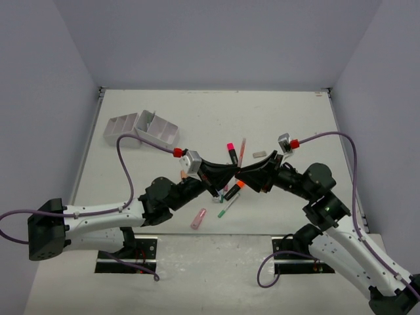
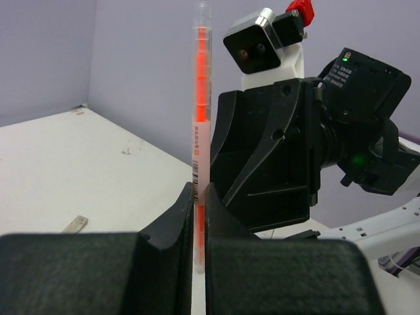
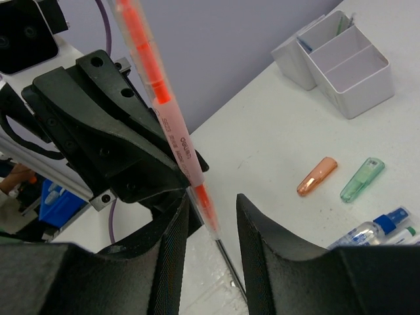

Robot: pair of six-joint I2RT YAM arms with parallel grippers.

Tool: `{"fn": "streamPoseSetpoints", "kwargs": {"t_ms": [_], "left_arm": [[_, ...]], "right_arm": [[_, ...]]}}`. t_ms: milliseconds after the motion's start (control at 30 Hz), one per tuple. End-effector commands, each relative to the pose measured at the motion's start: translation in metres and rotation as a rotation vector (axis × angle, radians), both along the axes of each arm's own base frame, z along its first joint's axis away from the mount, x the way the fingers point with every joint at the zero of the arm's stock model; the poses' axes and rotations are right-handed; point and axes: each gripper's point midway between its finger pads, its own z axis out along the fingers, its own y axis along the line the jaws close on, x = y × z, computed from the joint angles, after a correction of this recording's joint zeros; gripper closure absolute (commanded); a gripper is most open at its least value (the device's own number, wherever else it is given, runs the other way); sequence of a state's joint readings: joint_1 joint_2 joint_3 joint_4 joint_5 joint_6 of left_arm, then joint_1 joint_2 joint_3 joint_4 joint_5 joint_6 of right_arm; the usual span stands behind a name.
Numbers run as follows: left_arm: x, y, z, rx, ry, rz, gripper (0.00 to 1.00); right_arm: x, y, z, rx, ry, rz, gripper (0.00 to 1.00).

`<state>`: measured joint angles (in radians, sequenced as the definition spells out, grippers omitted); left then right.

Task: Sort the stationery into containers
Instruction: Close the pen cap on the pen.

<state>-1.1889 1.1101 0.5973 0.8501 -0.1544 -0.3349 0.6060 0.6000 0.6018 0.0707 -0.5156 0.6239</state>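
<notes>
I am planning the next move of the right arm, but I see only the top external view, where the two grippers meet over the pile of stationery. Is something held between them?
Observer: Yes. The left gripper is shut on a thin pen with a pale pink barrel and an orange core.
Operator: Does the other one hold it too?
Observer: No. The right gripper is open. The pen passes between its fingers, near one of them, not clamped.
Operator: Is anything loose close by?
Observer: A short orange cap-shaped piece and a short green cap-shaped piece lie apart on the white table, near a blue-capped clear bottle.
</notes>
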Motion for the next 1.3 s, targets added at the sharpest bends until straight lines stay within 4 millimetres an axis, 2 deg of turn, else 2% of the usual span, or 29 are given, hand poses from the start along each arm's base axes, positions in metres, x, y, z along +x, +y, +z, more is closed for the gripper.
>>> {"fn": "streamPoseSetpoints", "kwargs": {"t_ms": [0, 133, 367, 433, 633, 733, 767, 833, 900, 933, 1033, 1100, 1200, 1267], "left_arm": [[-0.003, -0.004, 0.021, -0.051, -0.025, -0.026, 1.00], [-0.004, -0.003, 0.014, -0.036, -0.016, -0.029, 1.00], [-0.012, -0.009, 0.011, -0.024, -0.015, -0.082, 1.00], [-0.014, -0.012, 0.009, -0.015, -0.012, -0.098, 1.00], [-0.019, -0.022, -0.002, 0.018, 0.002, -0.148, 1.00], [-0.020, -0.022, -0.005, 0.021, 0.005, -0.154, 1.00], [-0.020, -0.022, -0.005, 0.021, 0.006, -0.152, 1.00], [-0.019, -0.021, -0.004, 0.021, 0.008, -0.143, 1.00], [-0.017, -0.021, -0.005, 0.028, 0.011, -0.135, 1.00], [-0.017, -0.022, -0.004, 0.030, 0.009, -0.133, 0.96], [-0.018, -0.027, -0.001, 0.040, -0.005, -0.150, 0.60], [-0.022, -0.034, 0.002, 0.044, -0.017, -0.184, 0.56], [-0.022, -0.040, 0.000, 0.055, -0.017, -0.199, 0.63], [-0.022, -0.044, 0.000, 0.059, -0.017, -0.203, 0.97]], "right_arm": [[-0.006, -0.006, 0.028, 0.031, -0.099, -0.007, 0.62], [-0.012, -0.015, 0.047, 0.035, -0.163, -0.032, 0.64], [-0.007, -0.011, 0.055, 0.025, -0.176, -0.027, 0.57], [-0.005, -0.010, 0.061, 0.030, -0.189, -0.030, 0.59], [0.007, -0.006, 0.065, 0.009, -0.197, -0.050, 0.75], [0.012, -0.006, 0.062, -0.003, -0.191, -0.068, 0.73], [0.013, -0.007, 0.061, -0.007, -0.190, -0.074, 0.78], [0.015, -0.006, 0.057, -0.015, -0.184, -0.080, 0.97], [0.015, -0.006, 0.055, -0.015, -0.177, -0.078, 1.00], [0.015, -0.005, 0.055, -0.013, -0.175, -0.074, 1.00], [0.009, -0.002, 0.057, 0.011, -0.178, -0.040, 1.00], [0.007, -0.002, 0.061, 0.029, -0.181, -0.028, 1.00], [0.003, -0.002, 0.066, 0.045, -0.189, -0.017, 1.00], [0.002, -0.001, 0.068, 0.046, -0.190, -0.010, 1.00]]}}
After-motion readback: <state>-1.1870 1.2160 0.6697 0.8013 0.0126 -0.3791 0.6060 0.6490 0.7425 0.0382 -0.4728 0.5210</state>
